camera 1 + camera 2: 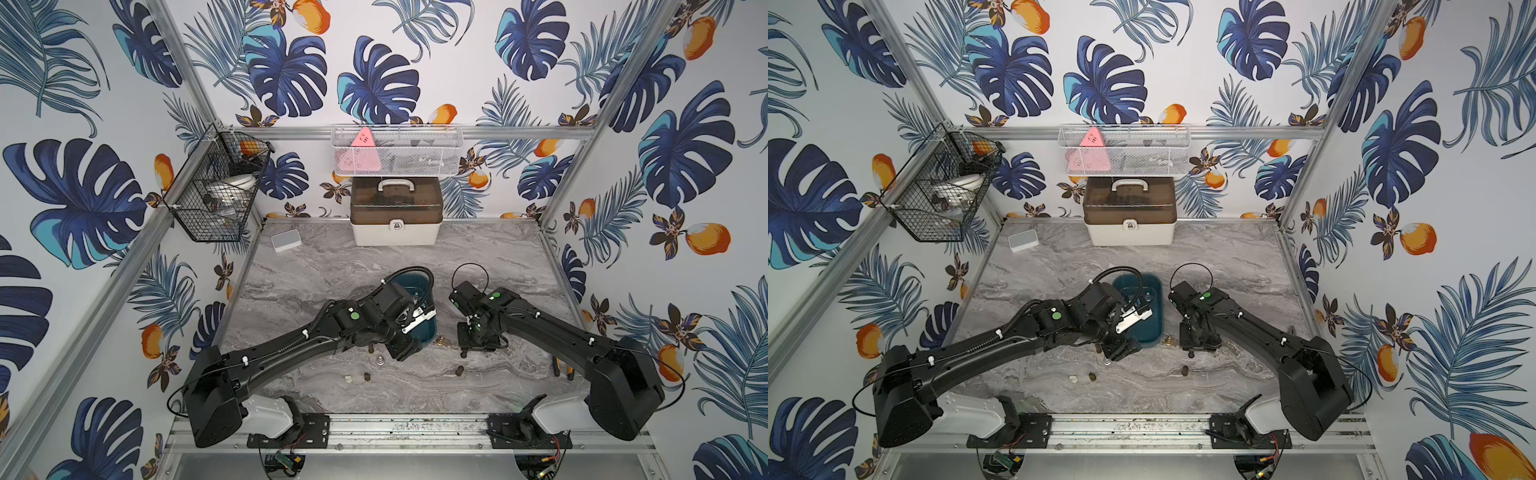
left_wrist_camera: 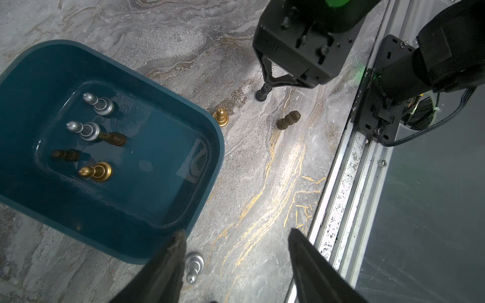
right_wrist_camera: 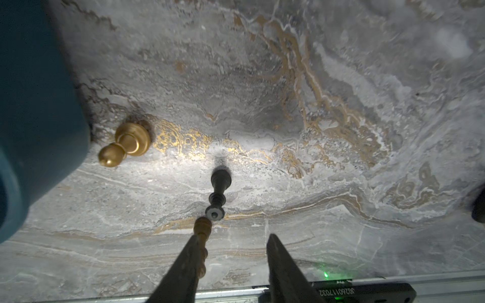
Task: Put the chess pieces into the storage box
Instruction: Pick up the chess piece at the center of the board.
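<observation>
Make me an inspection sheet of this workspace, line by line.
Surface: grey marble tabletop, gold veins.
Job's things: teal storage box holds five chess pieces; gold piece, dark piece, brown piece, silver piece, whitish piece outside.
Clutter: white case, small white-grey box, yellow-handled pliers.
Grippers: left gripper jaws open, empty; right gripper jaws open, by the dark piece.
Cables: black cable loop arches over the box.
Surroundings: leaf-print walls, black wire basket, white mesh basket.
</observation>
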Controlling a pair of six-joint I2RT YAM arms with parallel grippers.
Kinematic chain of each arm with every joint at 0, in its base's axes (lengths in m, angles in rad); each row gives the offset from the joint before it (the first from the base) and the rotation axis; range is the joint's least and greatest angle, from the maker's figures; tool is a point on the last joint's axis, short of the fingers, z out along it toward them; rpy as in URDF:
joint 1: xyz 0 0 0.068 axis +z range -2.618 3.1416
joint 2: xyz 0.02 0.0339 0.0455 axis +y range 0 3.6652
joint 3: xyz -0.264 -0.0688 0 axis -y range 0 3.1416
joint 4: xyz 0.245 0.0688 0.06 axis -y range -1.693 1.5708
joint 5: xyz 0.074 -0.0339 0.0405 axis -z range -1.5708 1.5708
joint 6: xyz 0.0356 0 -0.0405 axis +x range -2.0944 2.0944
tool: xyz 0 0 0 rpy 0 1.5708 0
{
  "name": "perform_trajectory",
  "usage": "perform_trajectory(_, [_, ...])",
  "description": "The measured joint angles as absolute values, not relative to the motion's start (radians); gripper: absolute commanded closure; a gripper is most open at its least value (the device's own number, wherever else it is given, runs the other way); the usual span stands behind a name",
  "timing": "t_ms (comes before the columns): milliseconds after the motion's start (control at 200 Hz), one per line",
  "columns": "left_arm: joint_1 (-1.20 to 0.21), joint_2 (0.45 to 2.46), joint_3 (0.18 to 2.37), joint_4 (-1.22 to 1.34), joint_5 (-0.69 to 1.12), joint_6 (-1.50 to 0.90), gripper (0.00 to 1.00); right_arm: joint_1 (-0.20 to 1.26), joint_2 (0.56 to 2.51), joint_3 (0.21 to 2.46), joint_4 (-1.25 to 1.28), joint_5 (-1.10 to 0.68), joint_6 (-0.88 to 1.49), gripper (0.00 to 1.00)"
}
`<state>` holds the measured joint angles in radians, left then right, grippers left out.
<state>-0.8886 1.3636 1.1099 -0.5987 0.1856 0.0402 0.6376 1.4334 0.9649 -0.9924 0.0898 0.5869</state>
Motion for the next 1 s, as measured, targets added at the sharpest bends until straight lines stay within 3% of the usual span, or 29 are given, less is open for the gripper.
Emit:
perform_trajectory(565, [-0.891, 1.375, 1.111, -0.625, 0.174, 0.051, 0.34, 0.647, 1.556, 0.933, -0.871, 0.066, 0.591, 0.68])
perform_trajectory(1001, [-0.892, 1.377, 1.112, -0.625, 0.162, 0.054, 0.34, 0.647, 1.573, 0.916, -0.843, 0.07, 0.59, 0.83])
